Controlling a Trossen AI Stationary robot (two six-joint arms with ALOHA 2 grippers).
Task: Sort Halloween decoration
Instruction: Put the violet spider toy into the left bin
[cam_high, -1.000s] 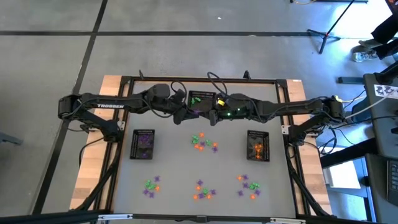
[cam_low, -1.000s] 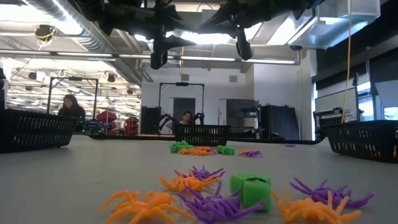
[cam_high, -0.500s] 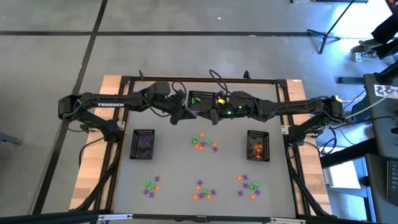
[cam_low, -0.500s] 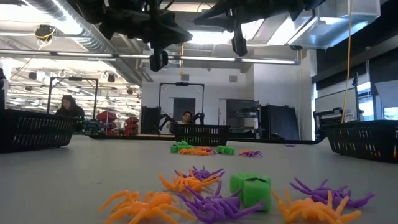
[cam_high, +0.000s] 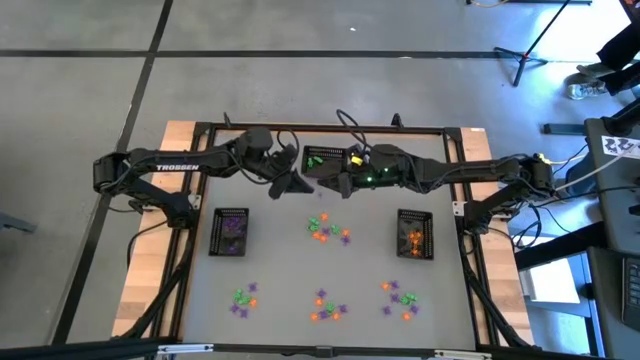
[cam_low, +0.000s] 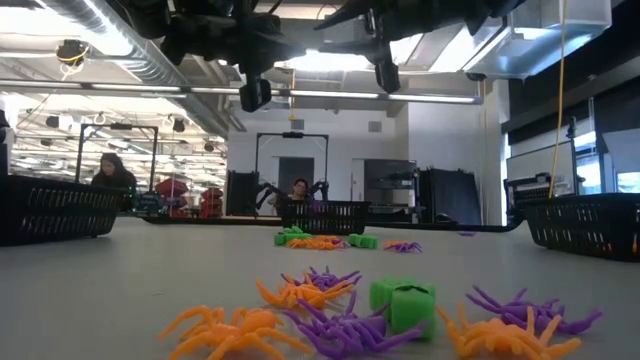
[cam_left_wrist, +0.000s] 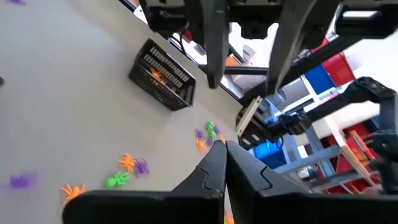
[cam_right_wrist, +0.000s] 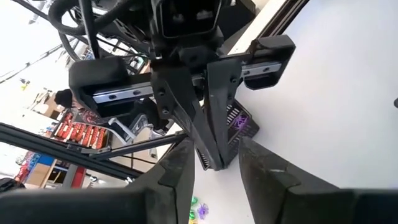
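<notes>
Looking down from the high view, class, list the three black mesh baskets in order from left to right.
Basket with purple pieces → basket with green pieces at the far edge → basket with orange pieces.

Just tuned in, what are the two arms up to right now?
Both arms hang high over the far middle of the table, near the far basket. The left tool is shut, apparently on nothing; the right tool faces it with fingers apart, also empty. Clusters of purple, green and orange trinkets remain unsorted on the table. The side baskets already hold some.
</notes>
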